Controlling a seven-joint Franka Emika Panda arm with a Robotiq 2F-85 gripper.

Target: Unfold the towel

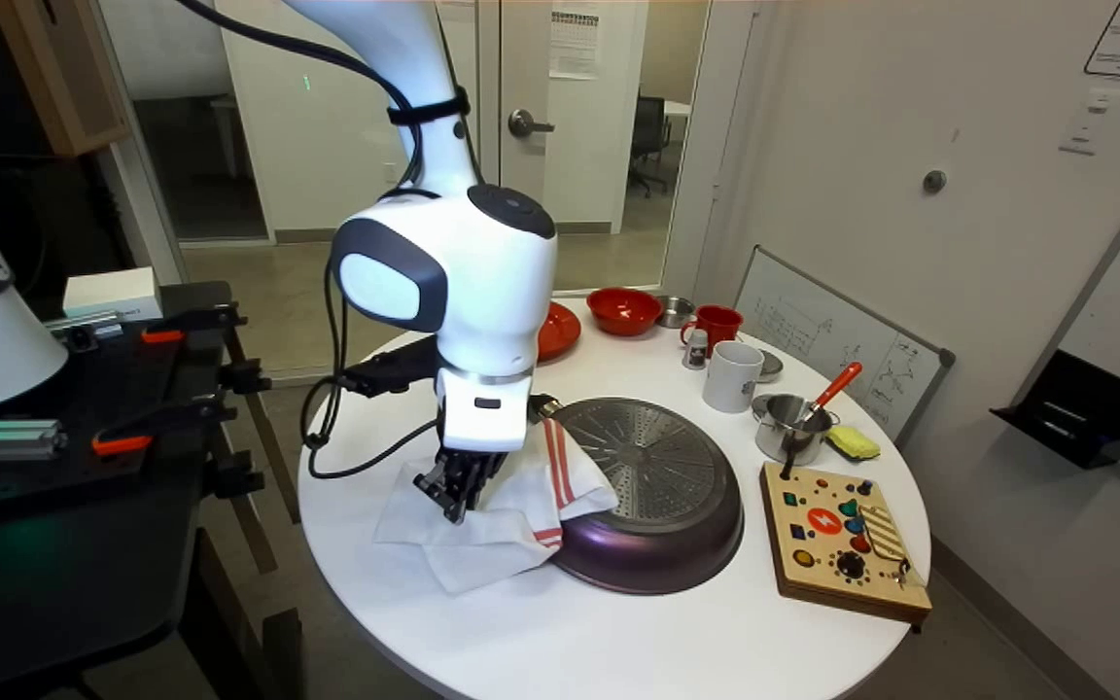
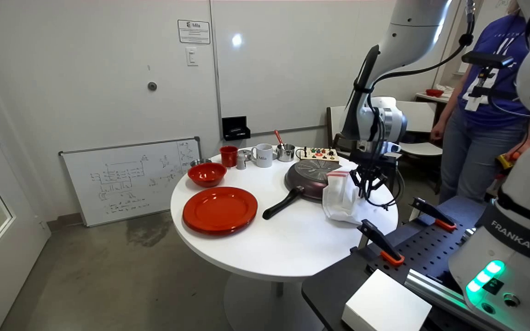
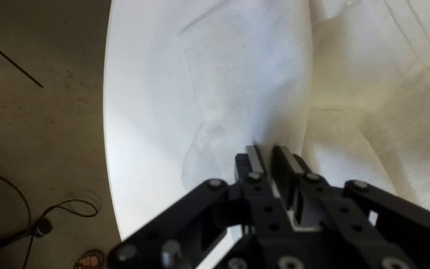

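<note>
Round white tabletop (image 1: 716, 637), a whiteboard (image 2: 131, 181) leaning against the wall (image 2: 104, 78) nearby; end effector (image 3: 267, 156) at the towel (image 3: 233, 82), jaws close together; whether they clamp it cannot be told.

The jaws point down at the red-striped towel (image 1: 511, 530), which partly hides the left side of the upturned pan (image 1: 657, 501); a switch box (image 1: 837, 549) lies farther right.
</note>
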